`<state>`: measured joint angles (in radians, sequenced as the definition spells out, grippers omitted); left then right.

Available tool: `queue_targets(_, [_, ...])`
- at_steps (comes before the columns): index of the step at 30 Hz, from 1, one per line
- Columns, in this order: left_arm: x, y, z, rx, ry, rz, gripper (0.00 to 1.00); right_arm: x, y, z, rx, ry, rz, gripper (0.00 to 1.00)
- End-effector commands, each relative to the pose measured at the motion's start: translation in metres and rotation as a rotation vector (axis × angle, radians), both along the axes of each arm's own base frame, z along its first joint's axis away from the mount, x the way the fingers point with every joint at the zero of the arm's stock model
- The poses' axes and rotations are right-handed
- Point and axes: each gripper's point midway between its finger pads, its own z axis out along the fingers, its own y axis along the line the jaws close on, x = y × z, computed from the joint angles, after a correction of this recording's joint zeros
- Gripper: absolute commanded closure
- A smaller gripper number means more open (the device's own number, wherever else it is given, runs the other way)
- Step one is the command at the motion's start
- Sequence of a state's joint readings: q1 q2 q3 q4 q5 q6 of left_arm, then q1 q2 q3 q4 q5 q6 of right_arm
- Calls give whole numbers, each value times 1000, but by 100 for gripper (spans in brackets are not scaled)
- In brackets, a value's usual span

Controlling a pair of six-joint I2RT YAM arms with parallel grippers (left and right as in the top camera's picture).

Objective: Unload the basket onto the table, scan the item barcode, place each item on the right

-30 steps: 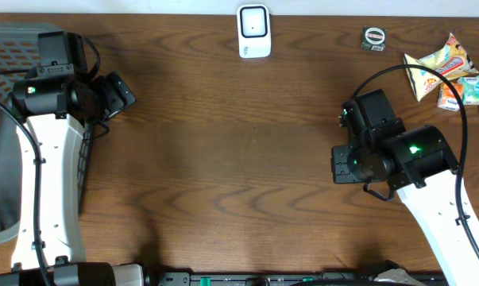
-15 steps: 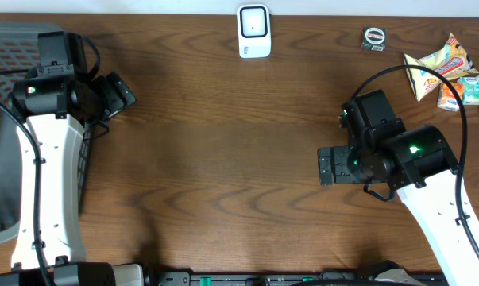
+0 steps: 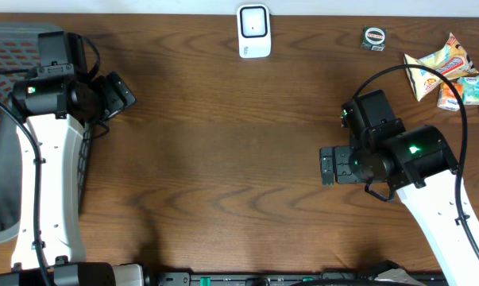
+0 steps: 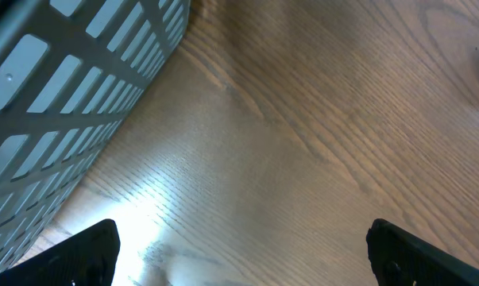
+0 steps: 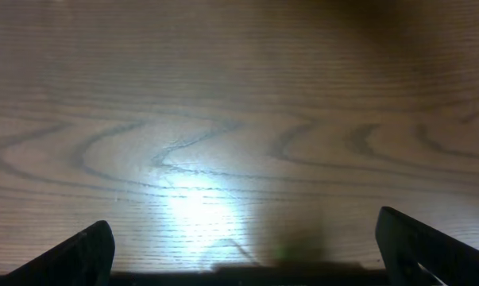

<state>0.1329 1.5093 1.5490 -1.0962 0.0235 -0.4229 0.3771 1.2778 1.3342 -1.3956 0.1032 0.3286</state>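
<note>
Right wrist view: the right gripper (image 5: 247, 258) hangs over the brown wooden table (image 5: 239, 119), its two dark fingers spread wide with only bare wood between them. In the left wrist view, the left gripper (image 4: 247, 258) is likewise spread wide and holds nothing, just beside the grey plastic lattice basket (image 4: 64, 95). From overhead, the white rounded barcode scanner (image 3: 253, 30) stands at the far edge, mid-table, well apart from both arms. The crinkled yellow-and-orange snack packet (image 3: 436, 66) and the pale green packet (image 3: 471, 90) lie touching in the far right corner, near a small black square pack (image 3: 373, 37).
</note>
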Motion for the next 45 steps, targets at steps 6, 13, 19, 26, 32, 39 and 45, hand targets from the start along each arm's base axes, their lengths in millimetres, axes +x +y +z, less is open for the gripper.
queue_targets(6, [0,2,2,2,-5,12,3,12,-8,-25,10,-114,-6,1])
queue_targets(13, [0,2,2,2,-5,12,2,22,-11,-35,133,-379,10,1])
queue_targets(19, [0,2,2,2,-5,12,2,12,-34,-31,184,-631,-57,1])
queue_targets(26, [0,2,2,2,-5,12,2,-1,-54,-31,182,-830,-102,1])
queue_targets(32, [0,2,2,2,-5,12,2,5,-55,-29,169,-967,-66,1])
queue_targets(39, [0,2,2,2,-5,12,2,12,-44,-24,158,-1128,53,1])
queue_targets(45, [0,2,2,2,-5,12,2,13,-41,-19,137,-1246,107,1])
